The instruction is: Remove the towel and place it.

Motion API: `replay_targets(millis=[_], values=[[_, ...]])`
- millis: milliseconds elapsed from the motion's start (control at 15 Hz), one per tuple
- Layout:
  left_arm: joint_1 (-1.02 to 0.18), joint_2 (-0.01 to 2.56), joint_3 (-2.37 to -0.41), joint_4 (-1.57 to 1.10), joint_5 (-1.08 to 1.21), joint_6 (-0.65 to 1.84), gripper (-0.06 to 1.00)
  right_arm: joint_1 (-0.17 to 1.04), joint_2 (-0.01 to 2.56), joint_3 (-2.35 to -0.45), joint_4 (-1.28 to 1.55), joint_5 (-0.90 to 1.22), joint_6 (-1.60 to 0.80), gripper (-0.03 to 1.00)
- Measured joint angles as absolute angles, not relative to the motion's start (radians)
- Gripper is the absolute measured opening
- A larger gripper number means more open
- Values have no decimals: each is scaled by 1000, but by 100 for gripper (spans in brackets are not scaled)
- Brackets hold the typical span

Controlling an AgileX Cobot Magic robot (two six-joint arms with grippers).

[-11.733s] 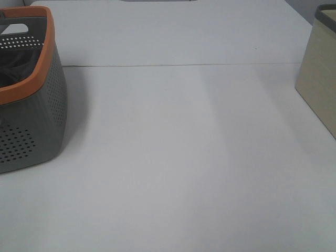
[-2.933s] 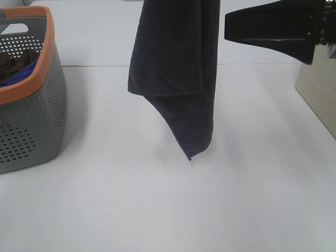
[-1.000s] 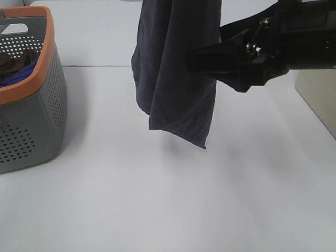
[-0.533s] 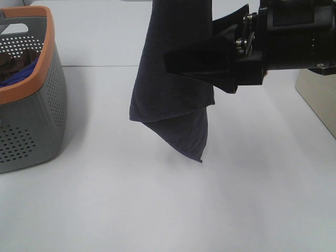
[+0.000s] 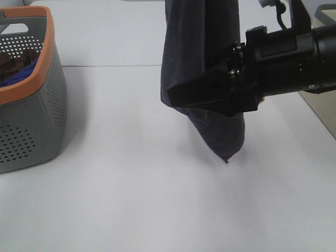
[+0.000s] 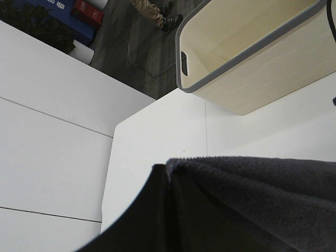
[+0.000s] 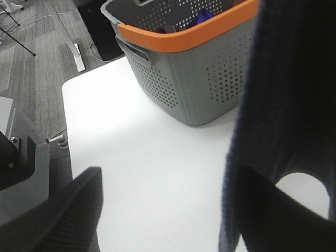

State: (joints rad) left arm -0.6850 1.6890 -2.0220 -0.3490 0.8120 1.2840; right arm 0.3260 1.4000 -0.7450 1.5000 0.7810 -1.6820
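The dark navy towel (image 5: 202,47) hangs in folds from above the top edge of the exterior high view, its lowest corner (image 5: 227,157) just above the white table. My left gripper (image 6: 167,176) is shut on the towel's top (image 6: 252,199) and is out of frame in the exterior view. My right gripper (image 5: 176,96) reaches in from the right at mid-height of the towel. Its jaws are open, and the towel's edge (image 7: 283,105) hangs by one finger (image 7: 273,210); the other finger (image 7: 79,210) is apart from it.
A grey perforated basket with an orange rim (image 5: 50,47) stands at the left, also in the right wrist view (image 7: 199,73); it holds a brown cloth (image 5: 8,63) and a bright blue cloth (image 5: 18,73). A beige bin (image 5: 325,113) (image 6: 252,63) stands at the right edge.
The hanging towel has swung to the right. The right gripper has come further in and now sits across the towel's middle with its jaws still open.
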Motion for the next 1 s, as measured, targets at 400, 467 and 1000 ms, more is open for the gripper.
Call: replay_targets(millis=[400,467,1000], values=[[-685,1689,-2022,-349,811,1284,0,326,1440,-745,1487,709,-1680,33],[-685,1689,-2022,-349,811,1284,0,326,1440,-745,1456,707,-1657,30],[-685,1689,-2022,-349,811,1284,0,326,1436,-745,1236,679,-1409,28]])
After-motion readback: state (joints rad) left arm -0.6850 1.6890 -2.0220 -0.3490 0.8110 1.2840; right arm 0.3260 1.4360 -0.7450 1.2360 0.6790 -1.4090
